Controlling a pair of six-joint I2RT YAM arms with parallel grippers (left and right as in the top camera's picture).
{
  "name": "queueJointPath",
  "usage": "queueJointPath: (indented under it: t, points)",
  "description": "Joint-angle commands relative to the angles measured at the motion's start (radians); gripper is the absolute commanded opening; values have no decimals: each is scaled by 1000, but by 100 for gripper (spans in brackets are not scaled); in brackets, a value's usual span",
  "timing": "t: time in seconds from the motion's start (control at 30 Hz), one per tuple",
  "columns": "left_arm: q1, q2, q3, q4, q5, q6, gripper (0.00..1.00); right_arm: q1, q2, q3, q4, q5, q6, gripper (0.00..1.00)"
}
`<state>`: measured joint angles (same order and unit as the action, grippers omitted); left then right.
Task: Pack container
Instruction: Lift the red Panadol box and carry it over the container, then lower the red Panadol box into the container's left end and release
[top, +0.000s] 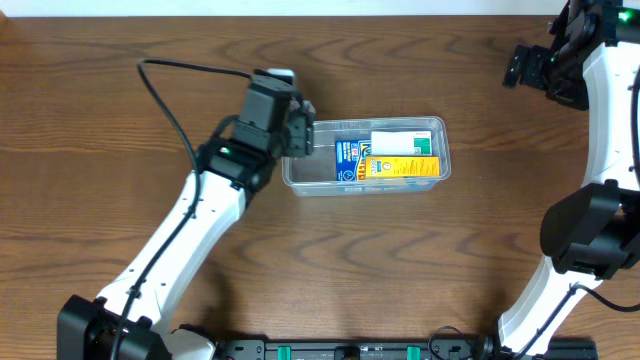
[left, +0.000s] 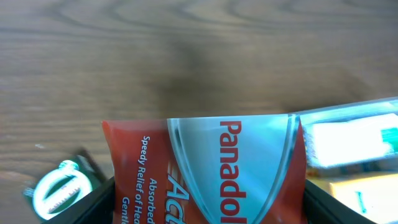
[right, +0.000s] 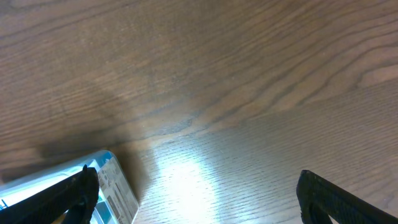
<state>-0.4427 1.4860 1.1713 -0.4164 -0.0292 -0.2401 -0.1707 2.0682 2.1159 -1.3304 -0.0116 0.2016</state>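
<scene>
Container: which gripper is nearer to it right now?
Left. The left gripper holds a red Panadol box at the left end of the container; the right gripper hangs open, well beyond its far right corner.

a robotics lab is suggested: a left arm (top: 178, 235) and a right arm (top: 603, 110) are mounted at a wood-grain table (top: 400, 270).

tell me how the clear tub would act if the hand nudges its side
The tub looks thin and light, so it would probably slide on the smooth wooden table rather than tip, being low and wide. The boxes inside add some weight. Its walls may flex.
</scene>
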Motion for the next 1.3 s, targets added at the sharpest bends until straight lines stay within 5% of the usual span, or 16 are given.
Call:
queueJointPath:
  t: [0.0,1.27]
  points:
    - [-56,-10,3,2,-4,-50,71,-3,-2,15,-1,-7,11,99]
    - [-135,208,3,18,-116,-61,72,-3,-2,15,-1,-7,11,99]
